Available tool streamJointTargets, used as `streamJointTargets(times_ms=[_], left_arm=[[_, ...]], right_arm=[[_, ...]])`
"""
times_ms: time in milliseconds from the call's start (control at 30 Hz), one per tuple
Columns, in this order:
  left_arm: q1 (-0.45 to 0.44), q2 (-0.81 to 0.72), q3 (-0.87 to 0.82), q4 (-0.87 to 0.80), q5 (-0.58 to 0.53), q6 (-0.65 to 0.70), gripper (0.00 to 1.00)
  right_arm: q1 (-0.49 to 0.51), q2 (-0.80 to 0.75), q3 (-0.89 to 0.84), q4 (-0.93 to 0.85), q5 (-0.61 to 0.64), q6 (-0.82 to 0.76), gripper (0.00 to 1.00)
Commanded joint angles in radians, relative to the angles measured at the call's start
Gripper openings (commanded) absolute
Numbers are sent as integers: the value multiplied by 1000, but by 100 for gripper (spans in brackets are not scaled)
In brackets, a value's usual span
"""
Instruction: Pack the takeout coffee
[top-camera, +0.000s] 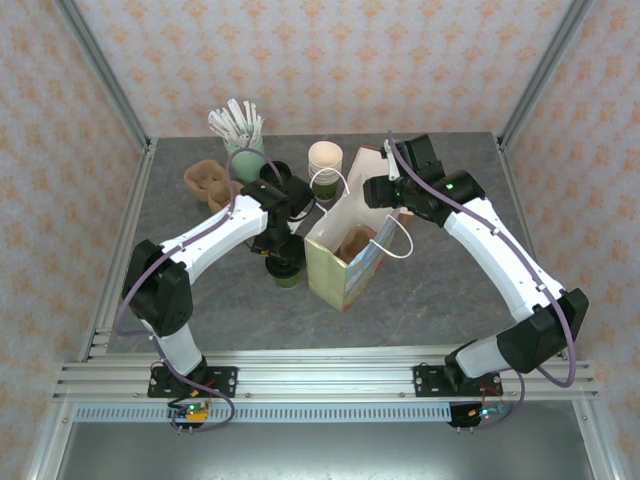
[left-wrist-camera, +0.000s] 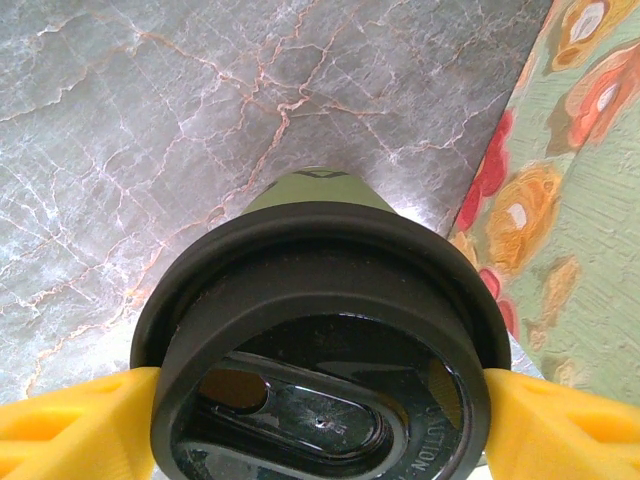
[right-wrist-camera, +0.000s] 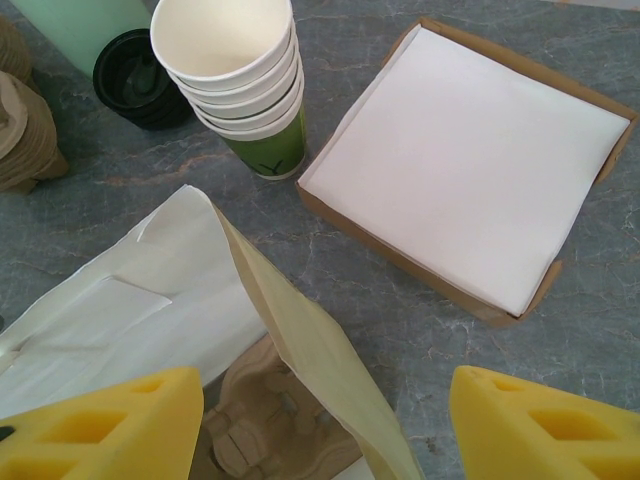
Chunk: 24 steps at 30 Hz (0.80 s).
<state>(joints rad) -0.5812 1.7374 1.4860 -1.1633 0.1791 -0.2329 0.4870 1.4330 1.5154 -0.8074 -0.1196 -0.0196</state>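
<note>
1. Low in the overhead view, both arms rise from their bases on the rail at the bottom edge and lean in over the grey marble table (top-camera: 200, 310)
2. Just left of centre, the left gripper (top-camera: 284, 256) points down over the takeout coffee (top-camera: 287, 276). The cup stands upright on the table, just beside the left side of the paper bag (top-camera: 335, 272)
3. Seen from the left wrist, the cup's black lid (left-wrist-camera: 320, 330) takes up the lower middle of the frame. The left gripper's yellow fingers (left-wrist-camera: 80, 425) press against the lid from the lower left and lower right, clamped on its rim. A little of the green band shows above the lid, and the flowered side of the bag runs down the right edge
4. At the centre of the overhead view the bag stands open, with a brown pulp carrier (top-camera: 355, 243) inside it
5. Up and right of the bag's mouth, the right gripper (top-camera: 388, 195) hangs over the rim. Seen from the right wrist, its fingers (right-wrist-camera: 110, 425) sit in the two lower corners, wide apart, and the bag's upper edge rises between them. Whether either finger touches the paper cannot be told
6. Beyond the bag, in the upper half of the right wrist frame:
   - a stack of cream cups (right-wrist-camera: 240, 70) at top centre
   - a low tray of white napkins (right-wrist-camera: 470, 150) to its right
   - black lids (right-wrist-camera: 135, 75) to its left
   - a mint-green tumbler (right-wrist-camera: 90, 20) in the top left corner
   - a pile of brown pulp trays (right-wrist-camera: 25, 130) at the left edge
</note>
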Motion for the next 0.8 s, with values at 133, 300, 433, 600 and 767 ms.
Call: streamJointTargets(times_ms=[133, 300, 433, 600, 767], left_arm=[[-6, 4, 31, -10, -29, 12, 80], [-5, 5, 27, -1, -24, 13, 77], [-6, 12, 20, -1, -23, 16, 76], [-4, 12, 17, 1, -19, 18, 75], [-3, 15, 14, 2, -18, 20, 75]], right_arm=[[-7, -20, -9, 5, 8, 19, 67], [-8, -16, -9, 4, 4, 19, 67], [-8, -20, -9, 3, 6, 18, 67], [-8, -21, -11, 1, 9, 19, 67], [-7, -22, -10, 1, 8, 20, 67]])
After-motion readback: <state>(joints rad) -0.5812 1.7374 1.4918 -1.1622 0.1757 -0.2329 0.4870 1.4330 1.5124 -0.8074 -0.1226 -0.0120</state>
